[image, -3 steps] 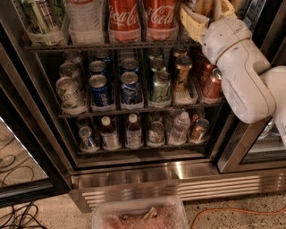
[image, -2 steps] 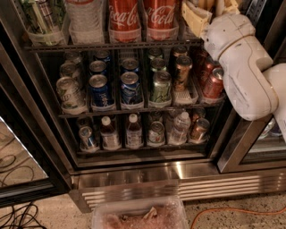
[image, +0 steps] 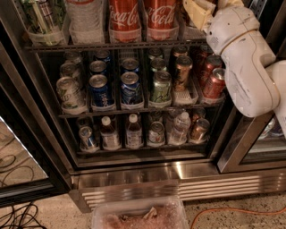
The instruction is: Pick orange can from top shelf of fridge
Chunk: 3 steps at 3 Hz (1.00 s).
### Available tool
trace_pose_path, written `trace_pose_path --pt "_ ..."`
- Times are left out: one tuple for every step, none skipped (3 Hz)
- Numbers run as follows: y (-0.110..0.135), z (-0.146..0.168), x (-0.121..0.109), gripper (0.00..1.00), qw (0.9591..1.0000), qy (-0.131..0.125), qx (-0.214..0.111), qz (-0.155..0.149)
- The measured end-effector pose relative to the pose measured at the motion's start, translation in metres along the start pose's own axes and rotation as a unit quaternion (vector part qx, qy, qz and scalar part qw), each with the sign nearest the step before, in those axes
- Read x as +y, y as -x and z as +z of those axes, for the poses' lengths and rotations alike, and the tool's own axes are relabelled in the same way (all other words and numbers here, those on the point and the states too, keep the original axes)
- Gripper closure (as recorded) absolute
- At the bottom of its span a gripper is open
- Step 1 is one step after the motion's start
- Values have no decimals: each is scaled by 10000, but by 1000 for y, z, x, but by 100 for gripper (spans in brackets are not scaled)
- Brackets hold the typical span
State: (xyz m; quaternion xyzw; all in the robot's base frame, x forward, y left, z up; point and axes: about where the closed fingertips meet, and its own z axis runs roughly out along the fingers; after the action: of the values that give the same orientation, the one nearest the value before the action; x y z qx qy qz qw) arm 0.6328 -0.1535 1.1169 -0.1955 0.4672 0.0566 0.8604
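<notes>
Arm [image: 243, 62] has edged upward, gripper [image: 199, 12] now at right end of the top shelf [image: 89, 45], open or closed I cannot tell; orange can unseen, grasp possibly already made.

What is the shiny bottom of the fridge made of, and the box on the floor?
The fridge base looks like brushed stainless steel: silvery, with light glinting off it. The box looks like clear plastic, since its contents show through. The gripper is up at the top shelf, at its right end.

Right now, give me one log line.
tool: top shelf, right end, beside Coca-Cola drinks | orange can: not visible | pick: not confirmed
</notes>
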Motion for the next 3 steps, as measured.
trace_pose_path --pt "1 -9 8 100 9999 105 84 1" --pt "2 -18 11 100 9997 168 167 -5" --pt "0 -21 16 100 9994 293 190 23"
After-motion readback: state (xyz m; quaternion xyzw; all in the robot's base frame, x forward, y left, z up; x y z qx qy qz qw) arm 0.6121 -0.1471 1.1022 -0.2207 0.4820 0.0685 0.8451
